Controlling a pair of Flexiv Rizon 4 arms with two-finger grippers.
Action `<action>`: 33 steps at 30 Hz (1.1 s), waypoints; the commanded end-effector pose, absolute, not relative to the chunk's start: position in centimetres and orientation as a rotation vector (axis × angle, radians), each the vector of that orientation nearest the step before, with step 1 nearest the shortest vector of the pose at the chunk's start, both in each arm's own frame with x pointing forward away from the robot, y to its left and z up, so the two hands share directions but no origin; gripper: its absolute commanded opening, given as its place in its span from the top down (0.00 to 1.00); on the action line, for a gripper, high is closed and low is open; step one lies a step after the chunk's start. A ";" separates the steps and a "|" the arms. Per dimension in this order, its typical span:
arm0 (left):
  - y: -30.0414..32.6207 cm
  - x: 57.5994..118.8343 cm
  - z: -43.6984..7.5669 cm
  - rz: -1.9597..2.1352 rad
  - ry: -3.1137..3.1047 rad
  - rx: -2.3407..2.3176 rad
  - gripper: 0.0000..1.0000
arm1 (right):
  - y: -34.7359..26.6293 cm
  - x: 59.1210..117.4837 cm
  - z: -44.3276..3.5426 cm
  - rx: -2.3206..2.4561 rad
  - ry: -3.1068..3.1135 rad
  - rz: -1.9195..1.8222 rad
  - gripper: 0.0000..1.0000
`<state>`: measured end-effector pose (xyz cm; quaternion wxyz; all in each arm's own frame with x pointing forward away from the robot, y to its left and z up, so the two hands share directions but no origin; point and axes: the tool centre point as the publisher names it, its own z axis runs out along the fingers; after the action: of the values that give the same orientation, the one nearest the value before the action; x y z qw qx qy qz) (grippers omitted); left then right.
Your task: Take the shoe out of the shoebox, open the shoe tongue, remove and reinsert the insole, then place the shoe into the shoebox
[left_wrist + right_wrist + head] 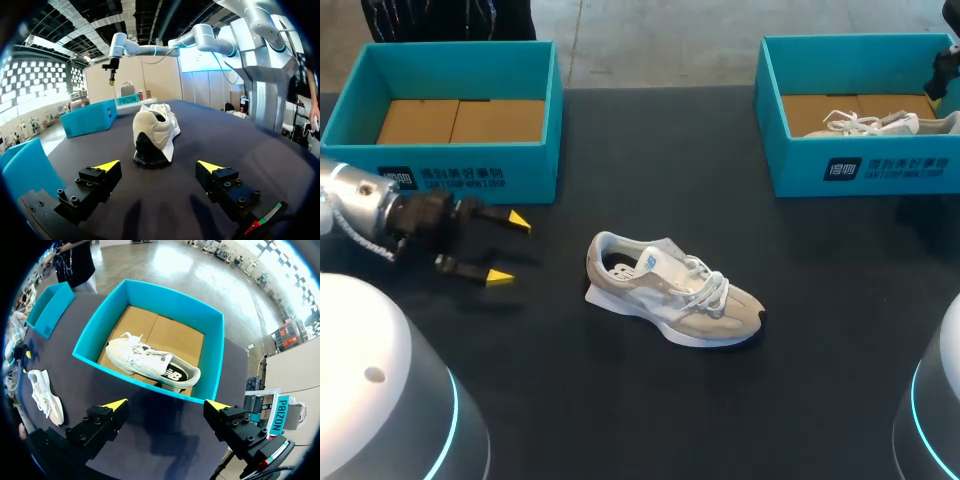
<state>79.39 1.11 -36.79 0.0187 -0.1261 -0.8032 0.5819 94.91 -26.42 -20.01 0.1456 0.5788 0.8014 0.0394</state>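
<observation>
A beige and white shoe lies on its sole in the middle of the black table, toe toward the right front. My left gripper hovers open to its left, fingers pointing at the heel; in the left wrist view the shoe's heel is straight ahead of the open left gripper, with a gap between. A second white shoe lies inside the right teal shoebox. My right gripper hangs open above the box's near wall, holding nothing.
An open teal shoebox at the back left shows only its cardboard floor. The right shoebox stands at the back right. Bare table lies in front of and around the loose shoe.
</observation>
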 end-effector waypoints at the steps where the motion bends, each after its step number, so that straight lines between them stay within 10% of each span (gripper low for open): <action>1: -0.3 79.7 -36.7 1.765 -2.490 -0.415 0.00 | -26.4 94.9 -20.0 1.666 2.309 0.114 0.00; 33: -6.7 81.2 -36.0 1.602 -2.434 -0.446 0.00 | -26.4 94.9 -20.0 1.666 2.309 0.114 0.00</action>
<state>81.07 -6.41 -35.93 0.0974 -0.1517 -0.8209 0.5419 94.91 -26.42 -20.01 0.1456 0.5788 0.8014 0.0393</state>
